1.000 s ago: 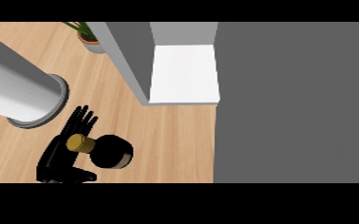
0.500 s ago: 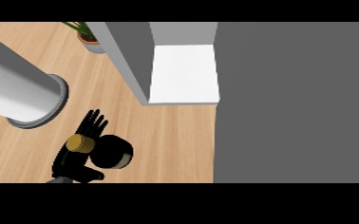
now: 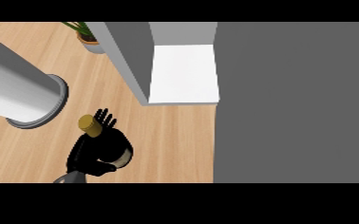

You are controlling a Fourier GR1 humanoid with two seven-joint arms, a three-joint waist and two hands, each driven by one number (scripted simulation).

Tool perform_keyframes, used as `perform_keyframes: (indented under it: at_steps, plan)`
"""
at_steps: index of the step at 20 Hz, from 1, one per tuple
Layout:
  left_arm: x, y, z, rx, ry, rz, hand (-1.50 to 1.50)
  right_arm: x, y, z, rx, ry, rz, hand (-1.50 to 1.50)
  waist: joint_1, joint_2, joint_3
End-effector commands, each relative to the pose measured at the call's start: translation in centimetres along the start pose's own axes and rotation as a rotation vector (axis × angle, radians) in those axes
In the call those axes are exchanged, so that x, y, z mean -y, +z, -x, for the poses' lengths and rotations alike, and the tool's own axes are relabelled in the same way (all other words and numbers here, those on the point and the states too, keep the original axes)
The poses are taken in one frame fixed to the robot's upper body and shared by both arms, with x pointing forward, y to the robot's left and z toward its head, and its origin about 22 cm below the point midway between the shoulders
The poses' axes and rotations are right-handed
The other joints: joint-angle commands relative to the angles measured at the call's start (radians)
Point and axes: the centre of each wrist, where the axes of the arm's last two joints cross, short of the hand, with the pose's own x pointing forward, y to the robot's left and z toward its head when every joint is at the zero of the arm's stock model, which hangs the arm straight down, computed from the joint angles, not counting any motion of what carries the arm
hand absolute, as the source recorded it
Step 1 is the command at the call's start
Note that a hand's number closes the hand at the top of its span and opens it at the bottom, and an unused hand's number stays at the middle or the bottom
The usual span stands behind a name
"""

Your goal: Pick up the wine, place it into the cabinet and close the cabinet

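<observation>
The wine bottle [image 3: 120,154] is dark with a tan cork top [image 3: 89,125]. It leans over the wooden floor [image 3: 175,142] at the lower left. My left hand [image 3: 85,154] is curled round its left side, with the fingers [image 3: 105,117] past the neck and the thumb [image 3: 102,169] under the body. The cabinet stands open up and to the right, showing its white shelf [image 3: 184,73]. Its dark grey door [image 3: 288,99] fills the right side. My right hand does not show.
A large pale grey cylinder [image 3: 24,95] slants in from the upper left and ends just left of the bottle. A potted plant [image 3: 88,39] stands behind the cabinet's grey side wall [image 3: 129,57].
The cork end of the bottle has swung up and slightly right, towards the cabinet, and my left hand has closed round the bottle. The grey cylinder has not moved.
</observation>
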Motion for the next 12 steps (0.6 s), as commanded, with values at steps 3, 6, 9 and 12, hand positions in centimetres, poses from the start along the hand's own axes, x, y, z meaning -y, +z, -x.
perform_keyframes:
  at_steps: [3, 6, 9, 12]
  plan:
    - [0.9, -1.4, 1.2, 0.037, 0.097, 0.085, 1.50, -1.7, 0.5, -3.3, 0.056, 0.001, -0.019, -1.50, -0.005, 0.002, -0.001]
    - [0.3, -0.8, 1.3, -0.006, 0.141, 0.144, 1.50, -1.6, 0.6, -3.5, 0.049, 0.015, -0.006, -1.50, -0.004, 0.001, -0.001]
    - [1.2, -0.9, 1.9, -0.045, 0.145, 0.176, 1.50, -1.9, 1.6, -4.0, 0.033, -0.004, -0.025, -1.50, -0.007, -0.001, -0.001]
    - [1.2, -1.2, 1.2, -0.021, 0.089, 0.215, 1.50, -1.6, -0.1, -2.9, 0.050, 0.016, -0.007, -1.50, 0.009, -0.001, 0.000]
